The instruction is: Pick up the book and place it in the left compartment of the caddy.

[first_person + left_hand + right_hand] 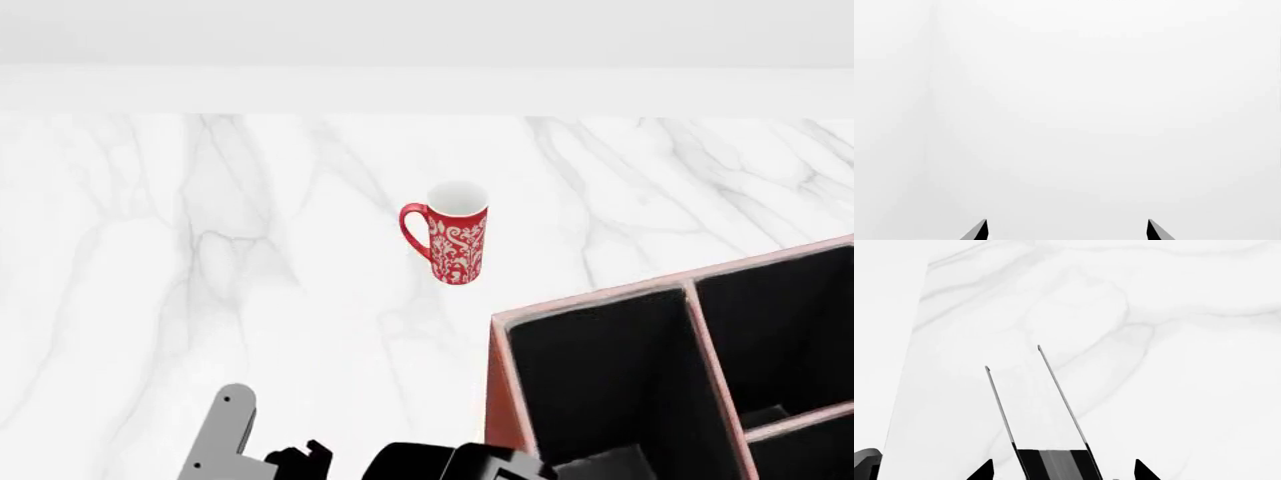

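One red patterned mug [454, 243] without legible writing, caddy [674, 370] nearby, perhaps unlabeled

Mug [457, 243]: no words that I can read, only a white floral pattern on red.
Caddy [505, 400]: no label, brand or number on the rim, dividers or black lining that I see.
Marble table [200, 280]: grey veins only, no writing.
My left wrist view: blank white, nothing to read.
My right wrist view: no print on the book [1054, 462] between my fingertips.
Overall: no readable text anywhere.
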Robot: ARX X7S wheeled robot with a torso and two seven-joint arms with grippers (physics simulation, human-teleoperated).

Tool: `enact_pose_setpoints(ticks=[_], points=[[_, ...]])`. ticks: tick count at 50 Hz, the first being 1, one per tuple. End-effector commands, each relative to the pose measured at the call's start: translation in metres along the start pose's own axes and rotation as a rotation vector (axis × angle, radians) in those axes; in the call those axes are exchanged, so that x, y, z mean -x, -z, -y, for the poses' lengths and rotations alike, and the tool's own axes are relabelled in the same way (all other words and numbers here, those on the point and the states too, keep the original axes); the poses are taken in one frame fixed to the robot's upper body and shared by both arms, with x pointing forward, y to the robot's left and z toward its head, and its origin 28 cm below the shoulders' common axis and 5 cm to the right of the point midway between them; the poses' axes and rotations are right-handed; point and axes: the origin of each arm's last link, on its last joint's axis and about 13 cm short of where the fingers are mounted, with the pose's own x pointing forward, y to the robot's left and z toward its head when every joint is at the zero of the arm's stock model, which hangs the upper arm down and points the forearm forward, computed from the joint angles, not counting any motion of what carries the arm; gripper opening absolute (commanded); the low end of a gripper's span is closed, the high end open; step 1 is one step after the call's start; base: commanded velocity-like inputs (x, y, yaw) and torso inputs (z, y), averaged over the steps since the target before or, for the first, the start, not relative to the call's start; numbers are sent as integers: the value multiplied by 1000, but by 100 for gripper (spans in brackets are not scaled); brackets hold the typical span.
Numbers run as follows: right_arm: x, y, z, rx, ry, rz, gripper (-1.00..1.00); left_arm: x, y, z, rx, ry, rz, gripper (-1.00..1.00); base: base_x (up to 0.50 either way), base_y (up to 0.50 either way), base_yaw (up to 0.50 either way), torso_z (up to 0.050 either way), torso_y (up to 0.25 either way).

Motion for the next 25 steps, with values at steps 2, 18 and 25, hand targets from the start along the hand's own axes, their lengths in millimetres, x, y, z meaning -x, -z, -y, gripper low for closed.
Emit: enact_pose_setpoints(ticks=[2, 18, 25], points=[[-3, 4, 0, -6, -2, 1, 100, 0, 0, 0, 0, 2, 2, 100, 0, 0, 0, 0, 0], [-7, 8, 0, -20, -1, 5, -100, 2, -2, 0, 1, 5, 8, 100, 0, 0, 0, 0, 0], [-6, 8, 0, -20, 16, 10, -100, 2, -2, 0, 2, 5, 9, 100, 0, 0, 1, 0, 0]])
